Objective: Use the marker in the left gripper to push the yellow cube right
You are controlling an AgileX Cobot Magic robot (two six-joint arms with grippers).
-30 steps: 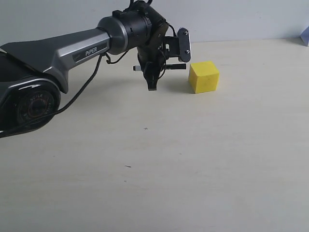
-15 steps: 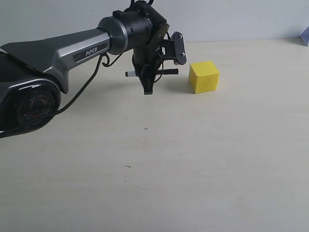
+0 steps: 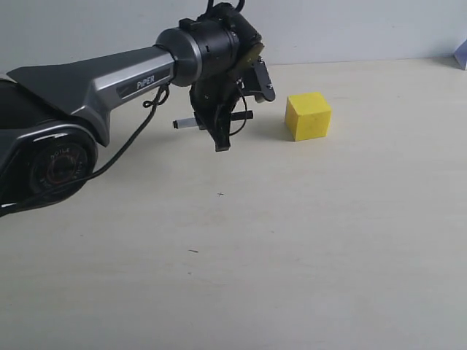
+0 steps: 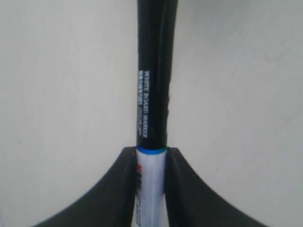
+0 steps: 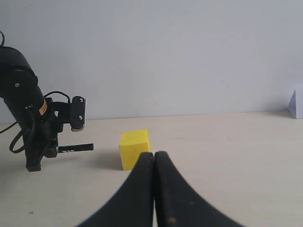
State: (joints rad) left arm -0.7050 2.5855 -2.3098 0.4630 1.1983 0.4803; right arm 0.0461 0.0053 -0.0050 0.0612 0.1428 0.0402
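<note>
Left hand [image 3: 221,135] clamped on marker [image 4: 152,94], over bench [image 3: 292,248] near the yellow cube [image 3: 308,115], black cap pointing at cube, not touching; right hand [image 5: 154,158] jaws together, empty.

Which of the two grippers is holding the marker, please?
The left gripper: its jaws clamp the marker by the white barrel. The right gripper has its jaws closed together on nothing, facing the yellow cube.
</note>
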